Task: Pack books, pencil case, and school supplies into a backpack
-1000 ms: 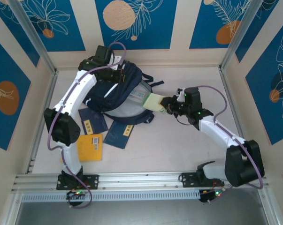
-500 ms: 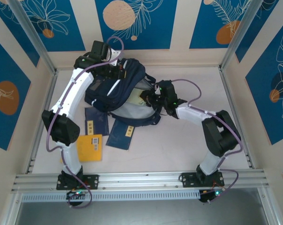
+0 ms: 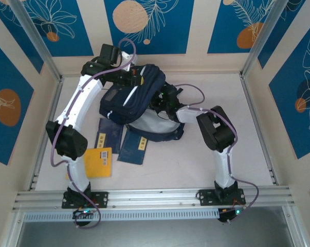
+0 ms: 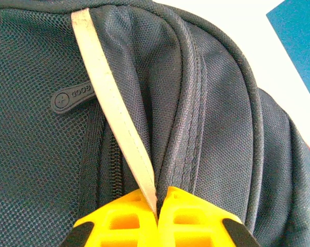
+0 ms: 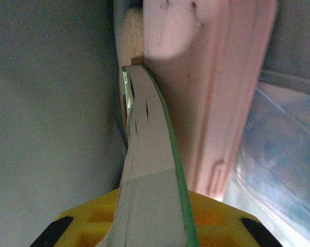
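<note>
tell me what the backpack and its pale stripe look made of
The backpack: navy woven synthetic fabric, probably nylon or polyester, matte; coarse weave and stitched seams show. The pale stripe: smooth flat tape, likely reflective trim, no visible weave, pinched by the left gripper.

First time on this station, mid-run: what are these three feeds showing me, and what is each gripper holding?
The left arm and right arm are robot arms bolted at the table's near edge. The overhead feed looks down from behind them. The other two come from a camera on each wrist, so the yellow fingers are that arm's own. The left gripper is shut on the backpack's white stripe. The right gripper, reaching into the bag, is shut on a pale green pad. Navy books and an orange-yellow book lie beside the bag.
</note>
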Robot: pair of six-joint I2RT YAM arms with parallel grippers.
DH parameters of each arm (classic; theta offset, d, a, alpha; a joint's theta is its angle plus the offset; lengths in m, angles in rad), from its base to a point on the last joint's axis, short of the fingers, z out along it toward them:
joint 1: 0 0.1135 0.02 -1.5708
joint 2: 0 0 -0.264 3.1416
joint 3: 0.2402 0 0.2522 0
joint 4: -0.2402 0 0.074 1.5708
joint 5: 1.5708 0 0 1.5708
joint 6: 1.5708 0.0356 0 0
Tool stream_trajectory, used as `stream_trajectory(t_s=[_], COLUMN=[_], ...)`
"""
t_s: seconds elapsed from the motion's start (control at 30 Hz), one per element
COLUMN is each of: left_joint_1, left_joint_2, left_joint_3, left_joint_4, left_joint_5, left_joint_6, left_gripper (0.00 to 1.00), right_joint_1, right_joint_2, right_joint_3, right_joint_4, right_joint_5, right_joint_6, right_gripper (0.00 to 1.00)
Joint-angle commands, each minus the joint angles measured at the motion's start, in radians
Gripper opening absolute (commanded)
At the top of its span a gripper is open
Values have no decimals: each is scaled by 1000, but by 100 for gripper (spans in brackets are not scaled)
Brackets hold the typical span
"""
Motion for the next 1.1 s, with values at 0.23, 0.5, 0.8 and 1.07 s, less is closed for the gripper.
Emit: stream_trajectory(t_s=[0.23, 0.5, 0.8, 1.07], left_joint_1=[-4, 12, 14, 12], left_joint_2=[-37, 3, 94, 179], left_joint_3=[70, 72, 84, 83], left_joint_4=[169, 173, 215, 246], left_joint_5=[120, 53, 33, 46], left_joint_6=[-30, -43, -98, -157], left_gripper=[0, 0, 0, 14], right_joint_1=[10, -17, -55, -80], right_joint_2=[102, -125, -318, -566], right_joint_3=[222, 32, -78, -268], right_joint_4=[-207, -275, -490, -673], right_joint_5=[-28, 16, 104, 330], right_joint_6=[-68, -199, -297, -263], right_gripper=[48, 80, 79, 73])
